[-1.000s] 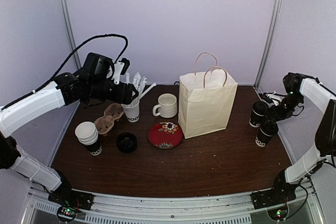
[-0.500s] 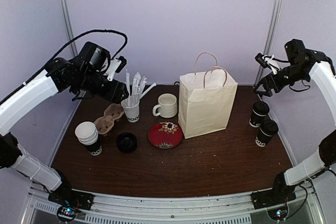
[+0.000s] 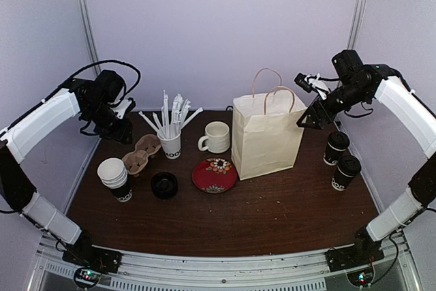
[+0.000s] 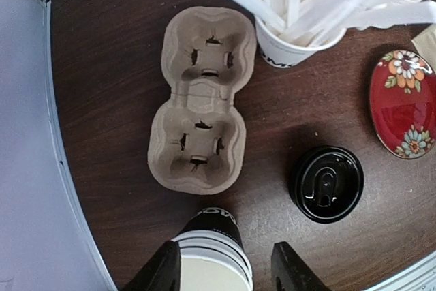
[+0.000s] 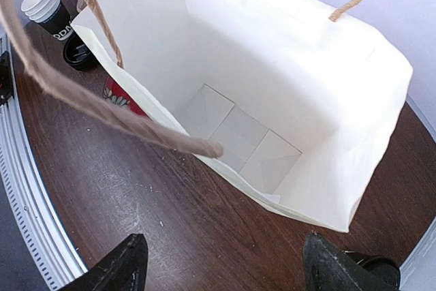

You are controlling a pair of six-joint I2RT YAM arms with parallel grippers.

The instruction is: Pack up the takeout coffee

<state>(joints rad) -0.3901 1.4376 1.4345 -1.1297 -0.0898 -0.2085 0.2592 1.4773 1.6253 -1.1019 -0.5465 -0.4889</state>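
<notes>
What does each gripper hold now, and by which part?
Nothing is held. The left gripper and the right gripper are both open and empty in the air. Both black lidded paper cups stand free beside the cream paper bag.

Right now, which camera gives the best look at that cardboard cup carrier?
The left wrist view: the cup carrier lies straight below, large, both wells empty and clear. The top view shows it small and slanted, beside the straw cup. The right wrist view looks into the paper bag and misses it.
</notes>
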